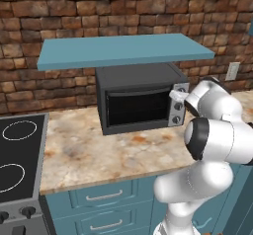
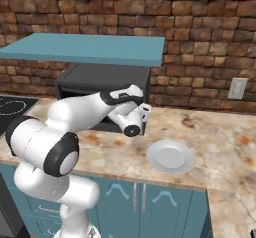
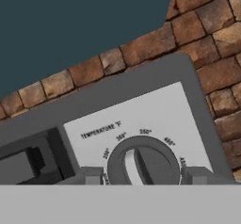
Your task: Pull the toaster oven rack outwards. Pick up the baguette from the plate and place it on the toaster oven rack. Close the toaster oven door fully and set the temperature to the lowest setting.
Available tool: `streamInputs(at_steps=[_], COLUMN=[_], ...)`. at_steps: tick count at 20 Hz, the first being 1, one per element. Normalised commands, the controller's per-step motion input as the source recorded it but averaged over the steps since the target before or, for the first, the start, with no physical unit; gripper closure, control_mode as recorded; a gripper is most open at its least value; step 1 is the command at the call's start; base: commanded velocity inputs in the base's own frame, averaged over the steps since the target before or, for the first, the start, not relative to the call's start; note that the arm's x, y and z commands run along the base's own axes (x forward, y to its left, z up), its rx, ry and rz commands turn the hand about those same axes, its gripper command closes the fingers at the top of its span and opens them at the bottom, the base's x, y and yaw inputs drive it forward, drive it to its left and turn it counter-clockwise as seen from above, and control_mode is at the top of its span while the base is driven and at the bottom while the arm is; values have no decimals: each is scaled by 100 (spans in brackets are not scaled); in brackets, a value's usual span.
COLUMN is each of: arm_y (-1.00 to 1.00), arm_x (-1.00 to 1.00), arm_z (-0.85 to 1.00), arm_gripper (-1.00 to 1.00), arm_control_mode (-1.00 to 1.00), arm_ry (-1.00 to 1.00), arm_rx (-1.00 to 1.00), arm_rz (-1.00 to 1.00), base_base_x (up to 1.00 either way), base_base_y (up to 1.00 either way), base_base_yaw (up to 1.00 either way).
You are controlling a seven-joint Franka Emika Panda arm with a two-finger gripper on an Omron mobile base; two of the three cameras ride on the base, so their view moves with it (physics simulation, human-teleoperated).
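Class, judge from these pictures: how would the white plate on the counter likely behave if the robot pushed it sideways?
The plate looks rigid and glossy, so it would probably slide flat across the smooth counter rather than tip. It sits shallow and wide, so rolling seems unlikely. If ceramic, it might chip on falling.

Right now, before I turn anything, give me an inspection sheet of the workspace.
Surface: marbled counter, bare in front of the oven.
Job's things: toaster oven under the lower shelf, toaster oven door shut; baguette not visible; white plate empty.
Clutter: nothing seen.
Grippers: gripper open, fingers either side of the temperature knob.
Cables: nothing seen.
Surroundings: brick wall, teal shelves, stovetop, wall outlet.
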Motion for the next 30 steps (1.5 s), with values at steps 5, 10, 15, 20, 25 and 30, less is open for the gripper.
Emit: streamInputs(at_steps=[5, 10, 15, 20, 25, 30], arm_y=[0, 0, 0, 0, 0, 0], arm_x=[0, 0, 0, 0, 1, 3], arm_z=[37, 40, 44, 48, 45, 38], arm_gripper=[100, 100, 100, 100, 100, 100], arm_control_mode=[-100, -100, -100, -100, -100, -100], arm_ry=[-29, -28, -22, -19, -16, -13], arm_rx=[-33, -33, -31, -29, -29, -28], arm_rz=[8, 7, 7, 6, 7, 7], base_base_x=[0, 0, 0, 0, 0, 0], base_base_y=[0, 0, 0, 0, 0, 0], base_base_yaw=[0, 0, 0, 0, 0, 0])
